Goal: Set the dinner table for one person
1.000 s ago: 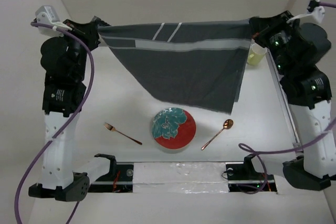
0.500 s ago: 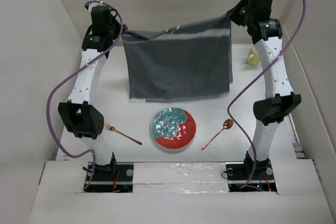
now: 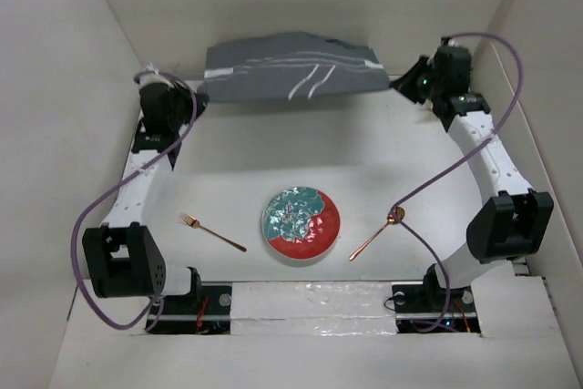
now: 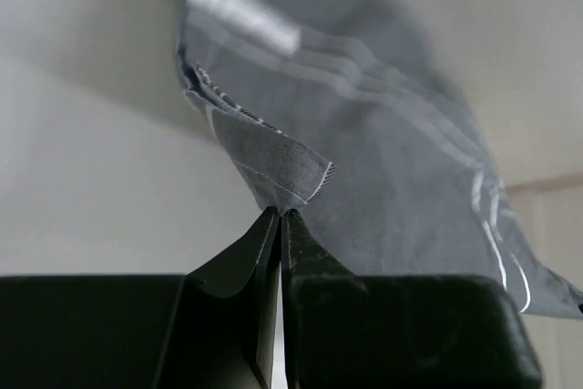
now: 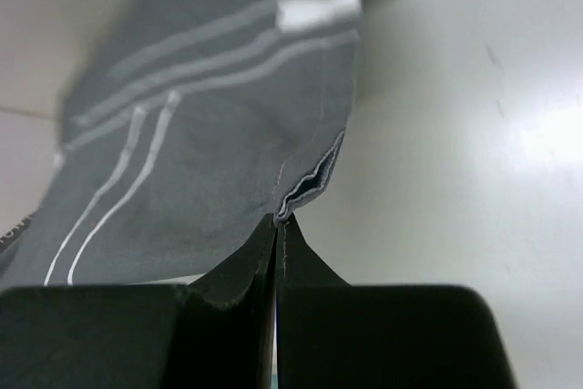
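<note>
Top external: left end effector point(image 3: 199, 100) and right end effector point(image 3: 397, 87) pinch corners of the placemat point(image 3: 291, 75), likely soft and light, over the bench point(image 3: 273, 148).

- A robotics lab test cell is indicated: the dinner table point(image 3: 364, 152) is boxed in by plain white panels point(image 3: 55, 88) behind and to both sides of the plate point(image 3: 301, 224).
- A left arm point(image 3: 141, 175) and a right arm point(image 3: 487, 161) are bolted to a taped rail point(image 3: 310, 300) just nearer than the plate.
- Purple cables point(image 3: 524, 66) are looped loosely along both arms, either side of the plate.
</note>
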You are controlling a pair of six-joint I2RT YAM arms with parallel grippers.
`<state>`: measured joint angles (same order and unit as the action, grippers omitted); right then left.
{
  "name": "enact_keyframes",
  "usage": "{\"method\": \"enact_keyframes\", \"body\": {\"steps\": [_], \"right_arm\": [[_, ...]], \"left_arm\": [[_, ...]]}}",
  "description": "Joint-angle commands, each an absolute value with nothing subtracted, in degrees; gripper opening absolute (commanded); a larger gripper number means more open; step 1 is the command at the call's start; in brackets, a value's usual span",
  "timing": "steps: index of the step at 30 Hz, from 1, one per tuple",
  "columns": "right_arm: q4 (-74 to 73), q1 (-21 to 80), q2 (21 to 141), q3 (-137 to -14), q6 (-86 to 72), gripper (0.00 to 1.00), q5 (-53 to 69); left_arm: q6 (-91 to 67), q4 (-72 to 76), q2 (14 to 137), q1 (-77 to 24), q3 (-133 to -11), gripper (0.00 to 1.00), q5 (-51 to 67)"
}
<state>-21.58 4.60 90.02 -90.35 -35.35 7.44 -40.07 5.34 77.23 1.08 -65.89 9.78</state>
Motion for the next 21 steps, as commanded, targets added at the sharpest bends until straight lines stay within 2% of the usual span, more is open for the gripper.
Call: {"method": "enact_keyframes", "body": {"steps": [1,6,11,21], "right_arm": [[-14.51,2.99,91.58,-76.78,-34.72,0.0,9.75],[-16.0,2.99,97.37,-71.02,-34.81,0.0,10.11],[-14.51,2.99,98.26,-65.4,-35.33,0.0,9.76],[-13.89,1.85,90.0,-51.78,-34.37,0.0,9.14]], "left_arm": [[-41.31,14.22,80.76,2.02,-51.9,0.0,14.14],[-41.66,18.46,89.63,2.02,-45.36,0.0,17.4],[-42.1,20.83,93.07,2.02,-41.4,0.0,18.54],[-39.38,13.37,84.29,2.02,-35.42,0.0,15.91]]}}
